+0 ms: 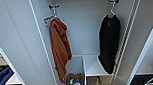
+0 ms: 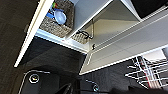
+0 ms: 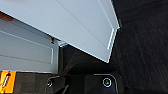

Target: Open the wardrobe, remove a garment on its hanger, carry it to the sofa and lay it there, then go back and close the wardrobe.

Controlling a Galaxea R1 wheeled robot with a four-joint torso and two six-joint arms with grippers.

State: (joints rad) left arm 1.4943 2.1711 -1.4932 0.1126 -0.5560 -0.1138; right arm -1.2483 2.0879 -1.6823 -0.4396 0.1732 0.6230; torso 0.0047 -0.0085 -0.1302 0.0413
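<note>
The wardrobe point(image 1: 79, 27) stands open in front of me, its white doors swung out at the left point(image 1: 17, 43) and right point(image 1: 142, 40). The garment point(image 1: 108, 44), a black top, hangs on a white hanger point(image 1: 111, 12) from a hook at the right inside. A white shelf point(image 1: 92, 66) lies under its hem. In the left wrist view the wardrobe's lower shelf and a door point(image 2: 130, 47) show from above. A door panel point(image 3: 82, 30) crosses the right wrist view. A blue patch point(image 1: 1, 78) past the left door may be the sofa.
A long rust-orange hooded garment point(image 1: 60, 48) hangs at the left inside. Below it sits a woven basket point(image 1: 74, 81) with small items, also seen as the basket point(image 2: 60, 22) from the left wrist. A white wire rack point(image 2: 150, 70) stands on the dark carpet point(image 3: 142, 50) to the right.
</note>
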